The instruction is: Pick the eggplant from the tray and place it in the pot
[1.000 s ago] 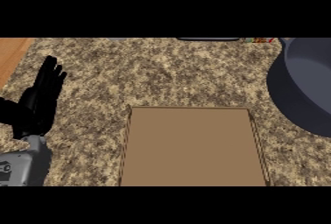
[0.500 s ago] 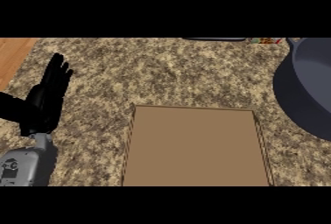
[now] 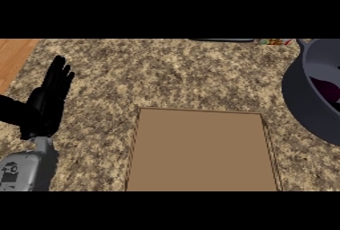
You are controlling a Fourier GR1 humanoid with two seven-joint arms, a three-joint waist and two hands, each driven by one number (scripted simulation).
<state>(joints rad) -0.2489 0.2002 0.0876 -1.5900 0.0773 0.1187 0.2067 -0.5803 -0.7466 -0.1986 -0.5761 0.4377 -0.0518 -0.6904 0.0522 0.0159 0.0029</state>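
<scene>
Left hand (image 3: pixel 50 101): seen at 9 o'clock, fingers straight, nothing held.
Tray (image 3: pixel 203 150): set at 6 o'clock on the speckled surface (image 3: pixel 166 72).
Pot (image 3: pixel 312 99): found at 3 o'clock.
Eggplant (image 3: pixel 327 86): a purple shape is glimpsed inside the pot.

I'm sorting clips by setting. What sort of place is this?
Probably a kitchen counter: a speckled granite-like countertop, a dark pot at the right edge and a brown tray in front. The robot's left hand rests open at left.

Bare counter (image 3: pixel 172 74) between tray (image 3: pixel 203 150) and pot (image 3: pixel 302 105).
</scene>
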